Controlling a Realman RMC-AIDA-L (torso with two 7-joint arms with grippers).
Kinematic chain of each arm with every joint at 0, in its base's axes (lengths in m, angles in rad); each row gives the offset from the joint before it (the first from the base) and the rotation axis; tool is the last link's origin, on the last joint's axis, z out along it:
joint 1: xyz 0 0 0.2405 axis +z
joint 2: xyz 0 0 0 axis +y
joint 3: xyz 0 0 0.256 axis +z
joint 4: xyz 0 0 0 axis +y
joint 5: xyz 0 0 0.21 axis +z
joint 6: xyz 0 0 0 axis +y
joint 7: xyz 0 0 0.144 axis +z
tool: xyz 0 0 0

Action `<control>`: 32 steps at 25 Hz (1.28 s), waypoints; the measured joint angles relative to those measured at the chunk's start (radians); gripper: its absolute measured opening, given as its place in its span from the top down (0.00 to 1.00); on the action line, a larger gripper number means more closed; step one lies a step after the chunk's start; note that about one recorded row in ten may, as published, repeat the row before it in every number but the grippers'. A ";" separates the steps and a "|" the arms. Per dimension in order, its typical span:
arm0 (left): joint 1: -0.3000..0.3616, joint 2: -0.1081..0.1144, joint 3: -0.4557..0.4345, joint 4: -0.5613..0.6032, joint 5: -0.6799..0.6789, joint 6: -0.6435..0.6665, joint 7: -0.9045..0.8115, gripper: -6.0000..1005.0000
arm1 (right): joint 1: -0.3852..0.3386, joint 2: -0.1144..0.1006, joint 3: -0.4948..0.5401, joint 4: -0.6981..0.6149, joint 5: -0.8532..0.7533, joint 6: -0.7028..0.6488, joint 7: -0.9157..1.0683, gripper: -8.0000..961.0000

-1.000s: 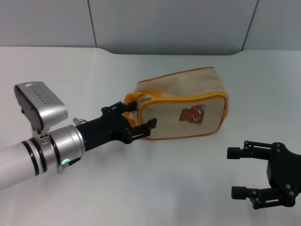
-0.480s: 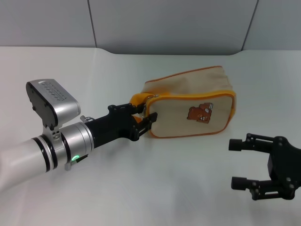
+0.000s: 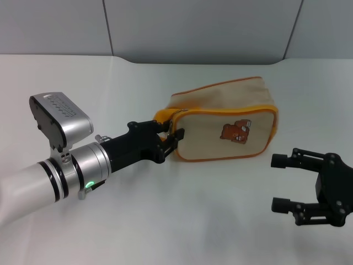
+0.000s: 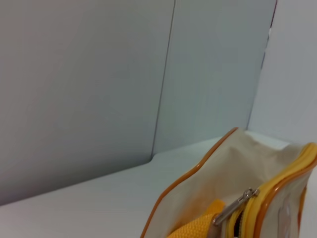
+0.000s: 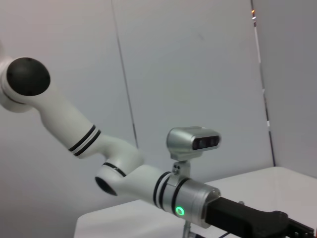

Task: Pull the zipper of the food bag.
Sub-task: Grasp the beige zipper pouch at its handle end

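Note:
The cream food bag (image 3: 226, 124) with orange piping and a brown bear print lies on the white table (image 3: 182, 221). My left gripper (image 3: 171, 131) is at the bag's left end, its two black fingers drawn close together around the corner with the orange loop handle (image 3: 161, 116). The left wrist view shows the silvery zipper tab (image 4: 233, 206) on the orange-edged rim, beside the handle (image 4: 195, 229). I cannot tell whether the tab lies between the fingers. My right gripper (image 3: 276, 183) is open and empty, low over the table, right of and nearer than the bag.
A grey wall (image 3: 193, 27) stands behind the table's far edge. The right wrist view shows my left arm (image 5: 143, 178) with its silver wrist camera (image 5: 193, 141); the bag is out of that view.
My left arm pushed forward and the bag slid to the right. The left gripper's fingers have closed in on the bag's left end. My right gripper drifted slightly right.

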State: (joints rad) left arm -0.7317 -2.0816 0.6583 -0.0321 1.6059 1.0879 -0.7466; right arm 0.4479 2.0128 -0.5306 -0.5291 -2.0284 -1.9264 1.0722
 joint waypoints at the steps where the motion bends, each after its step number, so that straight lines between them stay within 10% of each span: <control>1: 0.001 0.000 -0.003 -0.002 0.000 0.009 0.002 0.68 | 0.000 0.001 0.005 0.000 0.000 0.002 -0.001 0.12; 14: 0.127 0.013 0.020 0.183 0.121 0.241 -0.076 0.82 | 0.030 0.067 0.310 0.127 0.006 0.068 -0.276 0.13; 26: 0.183 0.099 0.044 0.434 0.213 0.504 -0.234 0.84 | 0.117 0.072 0.319 0.254 0.077 0.193 -0.690 0.14; 32: 0.160 0.096 0.049 0.535 0.262 0.551 -0.282 0.85 | 0.201 0.073 0.309 0.342 0.076 0.299 -0.866 0.14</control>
State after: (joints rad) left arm -0.5719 -1.9859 0.7073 0.5027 1.8681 1.6386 -1.0282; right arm 0.6491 2.0862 -0.2213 -0.1873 -1.9527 -1.6276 0.2058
